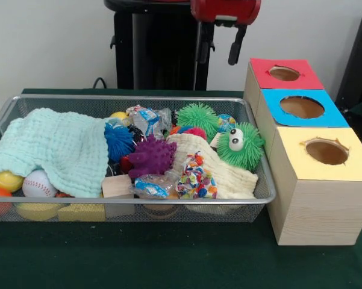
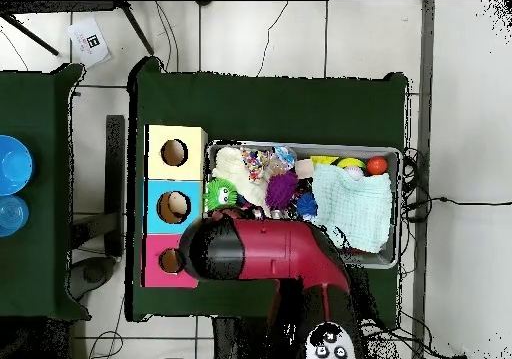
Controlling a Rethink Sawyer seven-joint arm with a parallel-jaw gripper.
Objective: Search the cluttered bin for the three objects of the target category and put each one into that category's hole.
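The gripper (image 1: 220,53) is seen raised above the far rim of the wire-mesh bin (image 1: 262,180), its two black fingers spread apart with nothing between them. In the overhead view the red arm (image 2: 275,250) is laid across the near edge of the bin (image 2: 399,155), and the gripper itself is hidden beneath it.

Two crinkly clear packets with blue and red print can be made out in the front view. One packet (image 1: 149,118) is lodged at the back of the bin between a yellow ball (image 1: 118,115) and a green spiky ball (image 1: 198,117). The other packet (image 1: 149,185) is pressed against the front mesh, just beside a wooden block (image 1: 117,186) and the confetti-patterned bundle (image 1: 196,177). A third packet cannot be told apart from the clutter.

The left half of the bin is covered by a pale green cloth (image 1: 51,147). A purple spiky ball (image 1: 150,156) is set at the middle, and a green googly-eyed toy (image 1: 241,146) at the right end.

Three wooden boxes are lined up beside the bin, topped red (image 1: 286,73), blue (image 1: 301,107) and yellow (image 1: 325,152), each with a round hole.
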